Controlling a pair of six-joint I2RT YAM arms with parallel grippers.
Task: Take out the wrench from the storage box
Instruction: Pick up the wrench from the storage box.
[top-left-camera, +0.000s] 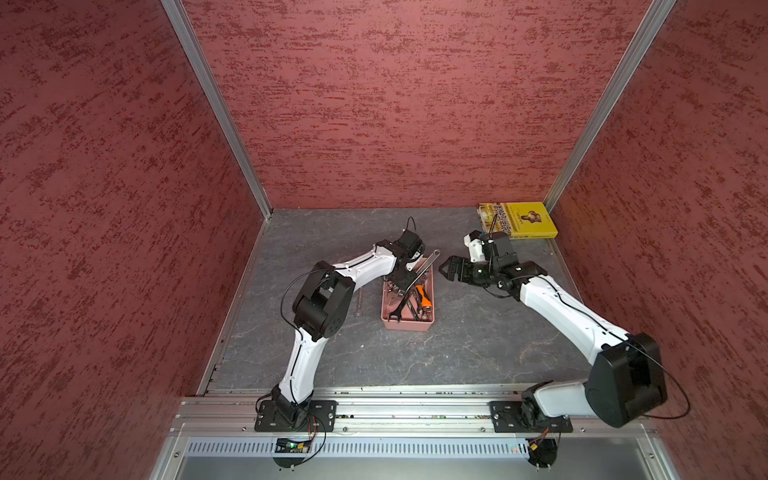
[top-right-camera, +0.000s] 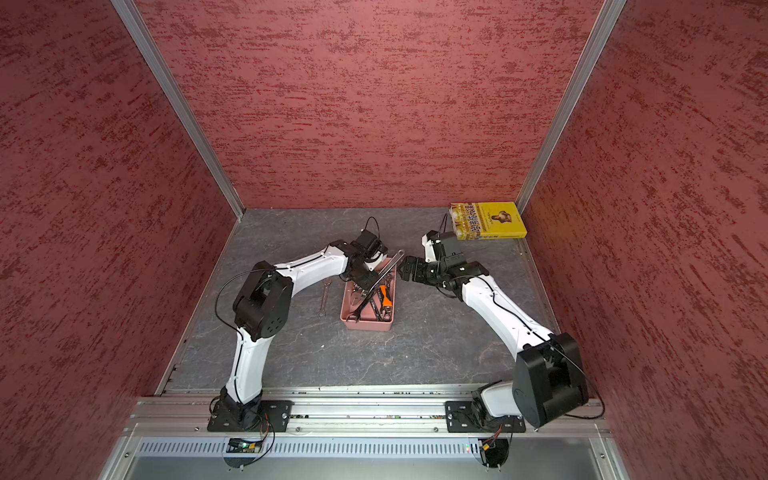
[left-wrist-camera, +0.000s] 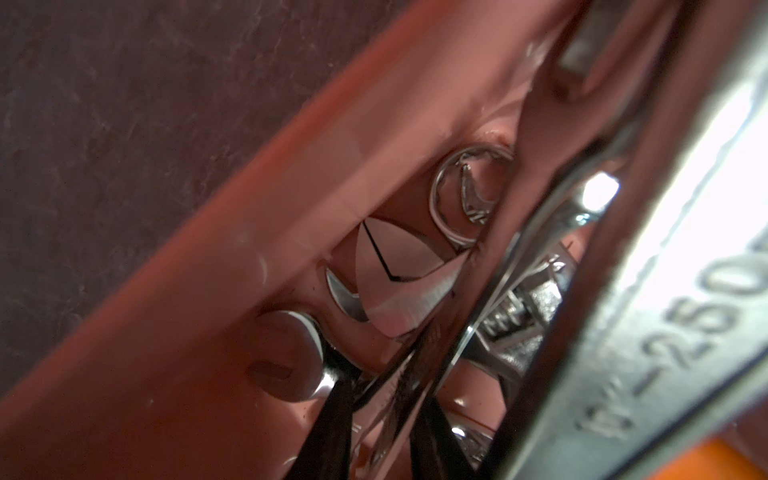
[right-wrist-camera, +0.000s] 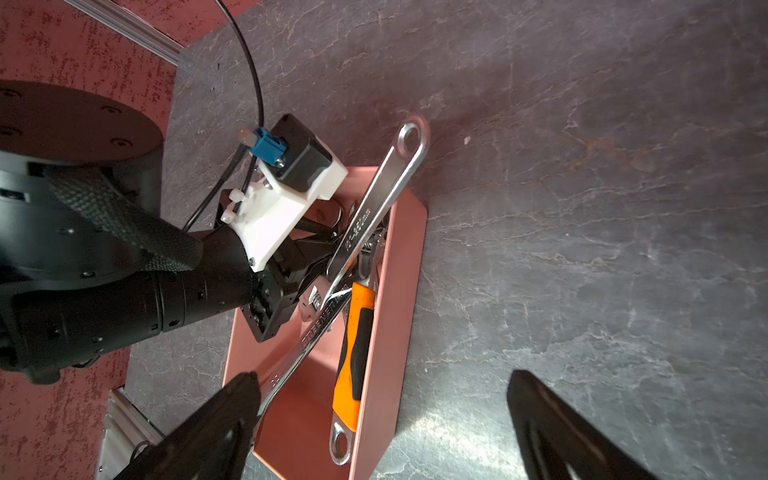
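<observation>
Chrome wrench (left-wrist-camera: 419, 349) between the closing fingers of left end effector (left-wrist-camera: 381, 388).

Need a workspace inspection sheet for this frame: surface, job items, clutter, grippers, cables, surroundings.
Surface: grey veined tabletop.
Job's things: storage box holds several wrenches; long silver wrench leans out over its far rim; orange-handled wrench lies inside.
Clutter: yellow book in the far right corner; loose wrench on the tabletop beside the box, on the left arm's side.
Grippers: left gripper down in the box, fingers straddling a wrench shank, grip unclear; right gripper open, empty, beside the box.
Cables: black camera cable arcs off the left wrist, clear of the box.
Surroundings: red textured walls, aluminium frame posts.
</observation>
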